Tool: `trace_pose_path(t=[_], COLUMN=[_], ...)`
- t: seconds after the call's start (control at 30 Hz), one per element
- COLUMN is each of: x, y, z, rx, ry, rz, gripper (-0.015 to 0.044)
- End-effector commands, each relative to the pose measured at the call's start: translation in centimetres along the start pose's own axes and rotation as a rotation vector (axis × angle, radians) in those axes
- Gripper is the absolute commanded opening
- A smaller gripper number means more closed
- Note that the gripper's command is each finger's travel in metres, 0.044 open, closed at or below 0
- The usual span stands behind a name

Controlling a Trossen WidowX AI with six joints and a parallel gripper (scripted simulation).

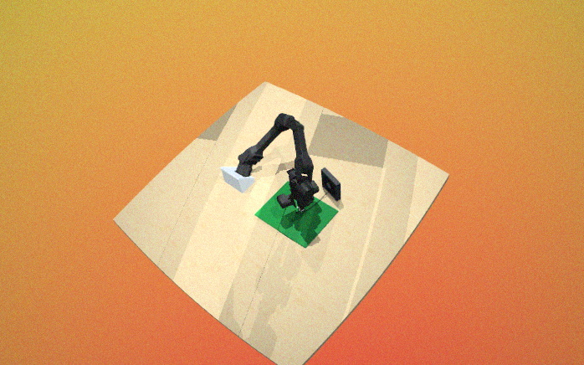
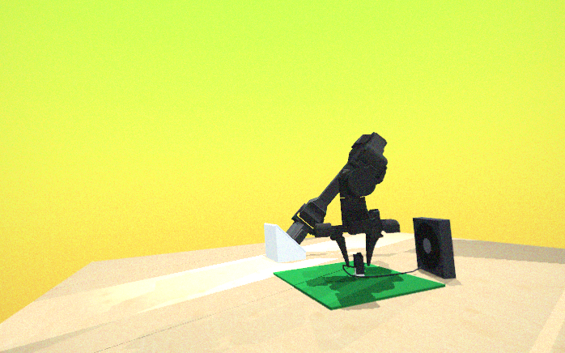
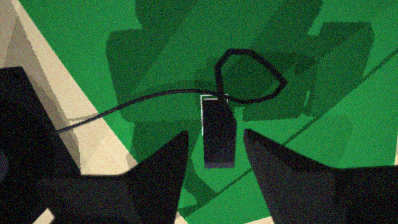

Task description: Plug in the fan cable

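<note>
The black plug (image 2: 358, 262) (image 3: 219, 135) stands upright at the white header (image 2: 358, 275) (image 3: 202, 115) on the green board (image 1: 268, 213) (image 2: 320, 291). White header edge shows around the plug's far end and left side in the wrist view; whether the plug is fully down cannot be told. My gripper (image 2: 358, 265) (image 3: 215, 135) is open, with one finger on each side of the plug and a gap to each in the wrist view. The black cable (image 2: 392, 275) (image 3: 150, 95) runs from the plug in a loop to the fan (image 1: 330, 184) (image 2: 434, 248) (image 3: 25, 130).
The fan stands upright just beyond the board's edge, on the left in the wrist view. The cable loop (image 3: 252, 52) lies beside the plug, over the board. A pale wedge-shaped block (image 1: 236, 179) (image 2: 280, 248) stands at the arm's base. Arm shadows fall across the board.
</note>
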State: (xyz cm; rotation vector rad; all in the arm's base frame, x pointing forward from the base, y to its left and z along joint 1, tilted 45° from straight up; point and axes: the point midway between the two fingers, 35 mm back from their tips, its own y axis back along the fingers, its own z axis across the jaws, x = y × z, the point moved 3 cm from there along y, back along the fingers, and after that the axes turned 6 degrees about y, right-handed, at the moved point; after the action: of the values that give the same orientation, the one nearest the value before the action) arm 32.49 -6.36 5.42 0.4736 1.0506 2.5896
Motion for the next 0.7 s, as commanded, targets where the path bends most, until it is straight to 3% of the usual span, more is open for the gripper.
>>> trace_pose_path(t=[0.0, 0.2, 0.4, 0.67], x=[0.0, -0.1, 0.1, 8.5], y=[0.0, 5.3, 5.5, 6.0], z=[0.0, 0.0, -0.1, -2.9], rx=[0.001, 0.002, 0.002, 0.006], ry=[0.001, -0.001, -0.001, -0.005], rz=[0.0, 0.004, 0.004, 0.007], gripper=[0.026, 0.026, 0.026, 0.026])
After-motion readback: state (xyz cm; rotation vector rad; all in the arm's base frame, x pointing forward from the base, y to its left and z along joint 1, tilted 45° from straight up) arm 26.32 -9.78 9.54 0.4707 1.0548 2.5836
